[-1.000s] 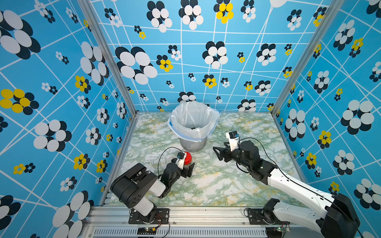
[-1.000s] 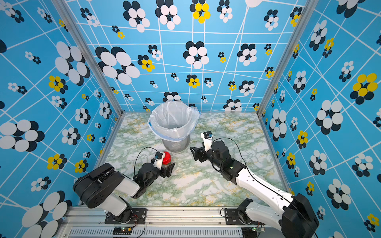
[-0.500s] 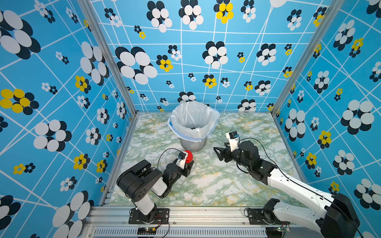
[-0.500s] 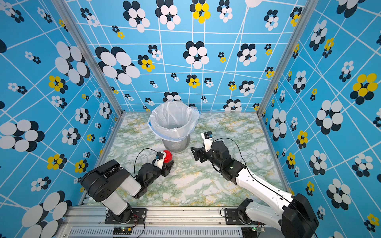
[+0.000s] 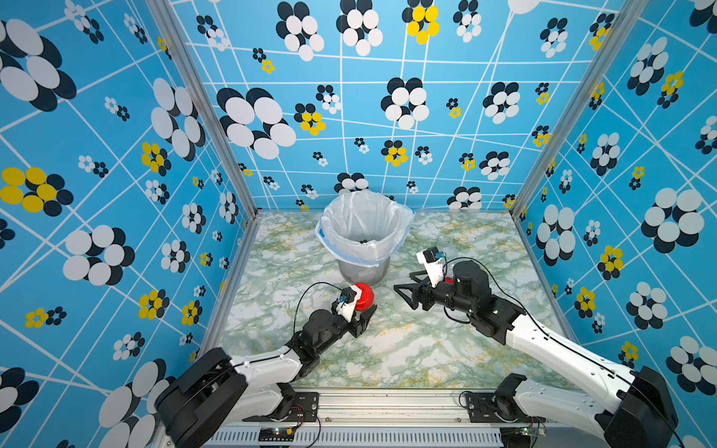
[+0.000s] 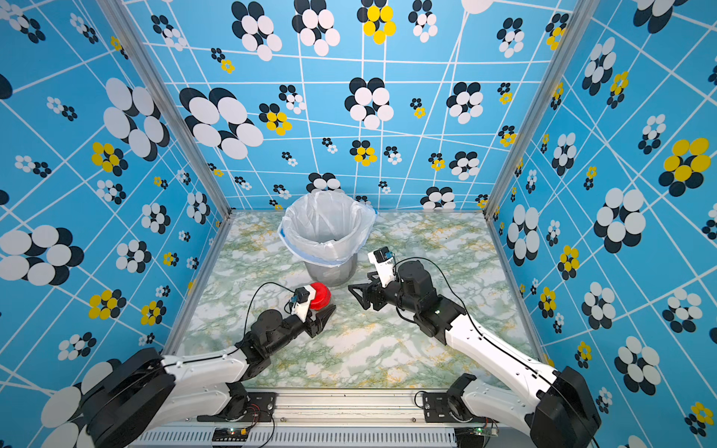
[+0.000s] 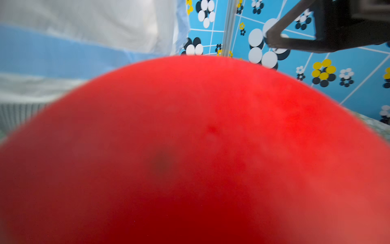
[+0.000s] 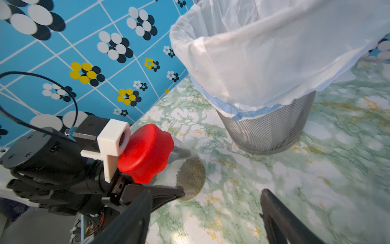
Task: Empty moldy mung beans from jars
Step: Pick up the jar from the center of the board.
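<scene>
**1. Left arm.** The left gripper [image 5: 366, 307] sits directly in front of the bin [image 5: 362, 271], raised well above the table [image 5: 407, 349]. Its fingers [image 8: 164, 193] are clamped on the clear wall of a jar [image 8: 185, 169]. In the right wrist view, one lies under the jar and the other shows through the wall on the opposite side.

**2. Jar.** The jar is tilted.
- The red lid [image 5: 364, 296] is screwed on. It faces the left wrist camera [image 8: 114, 140], with its edge just beside the camera housing.
- In the left wrist view the lid is a blur that fills most of the frame.
- The mung beans [image 8: 191, 175] lie as a greenish-grey layer at the base end, the end farther from the gripper body.
- Whether the base touches the table cannot be told.

**3. Bin.** The bin is grey mesh and stands upright. A white bag [image 5: 364, 221] lines it and is folded over the rim. A few dark specks [image 5: 362, 241] lie at the bottom of the bag.

**4. Right arm.** The right gripper [image 5: 403, 282] is in front of the bin and to its right, near the jar but apart from it. Its jaws are spread wide with nothing between them, and the fingertips point toward the jar. A small red patch [image 5: 449, 280] shows behind the right wrist, too hidden to identify.
</scene>
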